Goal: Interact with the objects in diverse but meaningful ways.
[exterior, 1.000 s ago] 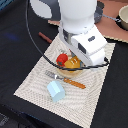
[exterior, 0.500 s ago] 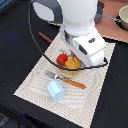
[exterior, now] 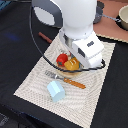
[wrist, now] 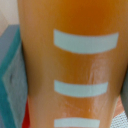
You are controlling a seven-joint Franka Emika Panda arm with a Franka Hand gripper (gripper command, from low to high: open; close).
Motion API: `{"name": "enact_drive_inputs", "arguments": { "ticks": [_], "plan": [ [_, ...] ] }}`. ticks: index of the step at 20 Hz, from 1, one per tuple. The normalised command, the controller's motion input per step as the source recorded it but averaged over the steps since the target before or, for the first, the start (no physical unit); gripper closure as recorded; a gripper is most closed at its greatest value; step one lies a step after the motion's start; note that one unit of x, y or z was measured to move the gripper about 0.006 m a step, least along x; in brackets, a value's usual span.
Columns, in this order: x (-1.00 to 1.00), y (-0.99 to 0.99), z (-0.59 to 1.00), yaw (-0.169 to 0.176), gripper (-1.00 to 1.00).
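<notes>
On striped placemat (exterior: 35, 82), glossy yellow-orange ridged block (exterior: 72, 64) touches round red tomato (exterior: 61, 59). Gripper (exterior: 75, 61) holds block. Pale blue block (exterior: 55, 90) lies near wooden-handled fork (exterior: 67, 80).

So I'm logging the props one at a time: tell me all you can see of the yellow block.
The yellow block is glossy yellow-orange, plastic-looking, and crossed by pale stripes in the wrist view, where it fills the frame. In the exterior view it sits on the striped placemat, against the red tomato, partly hidden beneath the gripper. Grey shapes flank it in the wrist view, perhaps the fingers; the gripper is holding it.
</notes>
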Motion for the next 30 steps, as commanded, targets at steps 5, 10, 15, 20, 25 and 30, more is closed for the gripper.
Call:
{"name": "enact_drive_inputs", "arguments": {
  "ticks": [5,10,15,20,25,30],
  "plan": [
    [0.06,0.15,0.0,0.013,-1.0],
    [0.17,0.17,0.11,0.019,-1.0],
    [0.3,0.1,0.97,-0.015,-1.0],
    [0.42,0.14,1.0,-0.061,-1.0],
    [0.17,0.23,0.88,-0.023,-1.0],
    [-0.22,0.25,0.15,0.0,-1.0]
  ]
}}
